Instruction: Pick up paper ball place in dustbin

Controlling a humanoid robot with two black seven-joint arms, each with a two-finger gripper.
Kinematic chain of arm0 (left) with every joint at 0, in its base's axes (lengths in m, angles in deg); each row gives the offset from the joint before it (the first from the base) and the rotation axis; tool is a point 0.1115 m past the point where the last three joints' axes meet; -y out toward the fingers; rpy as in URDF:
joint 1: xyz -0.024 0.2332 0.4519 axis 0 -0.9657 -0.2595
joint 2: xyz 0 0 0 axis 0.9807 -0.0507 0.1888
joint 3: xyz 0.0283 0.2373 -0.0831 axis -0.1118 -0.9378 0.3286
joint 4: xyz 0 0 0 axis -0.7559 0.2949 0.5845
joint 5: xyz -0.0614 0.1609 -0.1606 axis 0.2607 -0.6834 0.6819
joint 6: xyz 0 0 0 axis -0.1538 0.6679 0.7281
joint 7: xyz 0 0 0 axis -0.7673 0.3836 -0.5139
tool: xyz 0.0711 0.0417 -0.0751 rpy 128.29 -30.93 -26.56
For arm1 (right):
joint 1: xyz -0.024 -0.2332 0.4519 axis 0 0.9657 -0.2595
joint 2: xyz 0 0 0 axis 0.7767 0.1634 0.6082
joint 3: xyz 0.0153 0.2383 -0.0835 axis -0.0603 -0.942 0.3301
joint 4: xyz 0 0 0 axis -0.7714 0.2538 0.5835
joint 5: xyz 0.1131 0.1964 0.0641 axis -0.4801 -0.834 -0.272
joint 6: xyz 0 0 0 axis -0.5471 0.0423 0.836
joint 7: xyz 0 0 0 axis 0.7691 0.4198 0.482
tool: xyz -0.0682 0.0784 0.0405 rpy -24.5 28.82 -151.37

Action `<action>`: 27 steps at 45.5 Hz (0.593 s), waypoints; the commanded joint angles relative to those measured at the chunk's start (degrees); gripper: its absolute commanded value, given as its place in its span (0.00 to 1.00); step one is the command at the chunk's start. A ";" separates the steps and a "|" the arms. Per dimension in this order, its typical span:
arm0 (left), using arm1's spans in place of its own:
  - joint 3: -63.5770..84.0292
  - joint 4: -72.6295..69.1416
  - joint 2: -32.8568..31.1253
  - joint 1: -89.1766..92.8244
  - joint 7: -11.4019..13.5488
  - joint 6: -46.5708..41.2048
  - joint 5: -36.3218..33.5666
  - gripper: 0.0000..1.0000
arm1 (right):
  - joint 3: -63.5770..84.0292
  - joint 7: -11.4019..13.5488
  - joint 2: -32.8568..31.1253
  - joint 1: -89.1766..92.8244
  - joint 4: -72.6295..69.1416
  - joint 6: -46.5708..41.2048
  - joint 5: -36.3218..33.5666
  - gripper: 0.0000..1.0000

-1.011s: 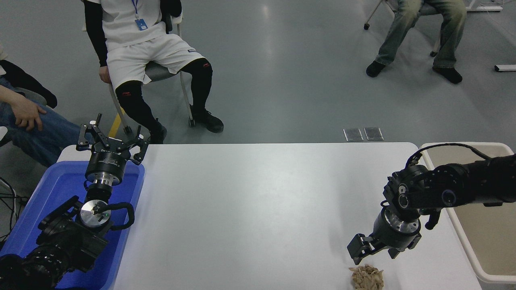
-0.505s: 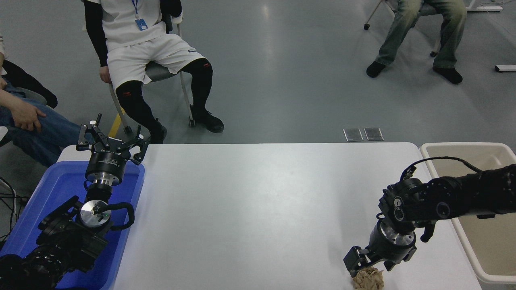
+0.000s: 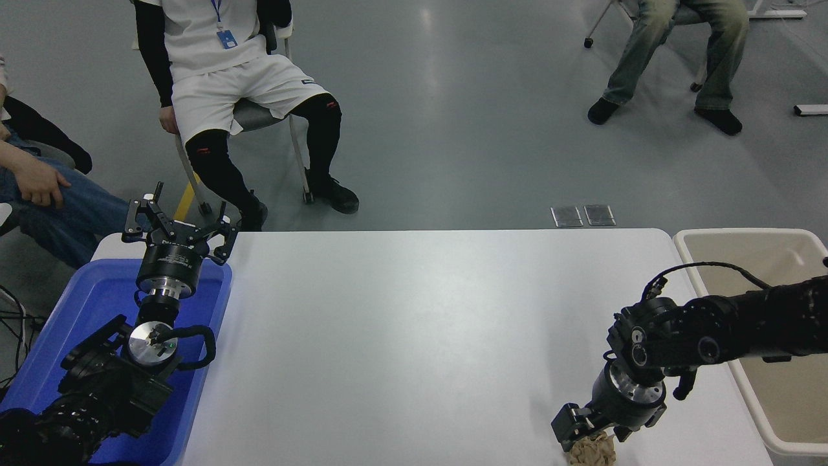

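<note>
Because the paper ball (image 3: 590, 450) lies right at the near edge of the tabletop (image 3: 414, 336), close to the bottom of the picture, it could be pushed off and lost. The right gripper (image 3: 592, 435) is seen low over the ball, with its jaws spread to either side of the top of it. The jaws are open, and the ball is not yet squeezed. Whether the jaws are touching the paper cannot be told from here.

A few things could go wrong. If the jaws are closed too high, only the top of the ball is pinched, and the soft paper may slip out. If the gripper is pressed down too hard, the ball may be squashed flat against the tabletop, or the jaws may be bumped on the hard top. If the ball is nudged sideways, it may be rolled over the edge, because paper is light and is moved easily.

The dustbin (image 3: 702, 238) is placed at the right side of the tabletop, near the ball but not touching it. Part of it is covered by the right arm. If the ball is held loosely, it could be dropped on the way and land outside the thick rim.

The left gripper (image 3: 176, 223) is parked at the lower left over the blue tub (image 3: 77, 291), with its jaws open and nothing held.
</note>
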 commanded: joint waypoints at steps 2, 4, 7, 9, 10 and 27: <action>0.00 0.00 0.00 0.00 0.00 0.00 0.00 0.99 | -0.60 -0.06 0.01 2.16 2.16 0.74 0.52 0.96; 0.00 0.00 0.00 0.00 0.00 0.00 0.00 0.99 | -0.60 -0.06 0.01 2.43 2.69 0.74 0.52 0.96; 0.00 0.00 0.00 0.00 0.00 0.00 0.00 0.99 | -0.60 -0.06 0.01 3.04 3.21 0.74 0.52 0.95; 0.00 0.00 -0.09 0.00 0.00 0.00 0.00 0.99 | -0.60 -0.06 0.01 3.30 3.39 0.74 0.61 0.95; 0.00 0.00 0.00 0.00 0.00 0.00 0.00 0.99 | -0.60 -0.06 0.01 3.31 3.39 0.74 0.52 0.95; 0.00 0.00 0.00 0.00 -0.08 0.00 0.00 0.99 | -0.60 -0.14 0.01 4.01 3.48 0.74 0.87 0.86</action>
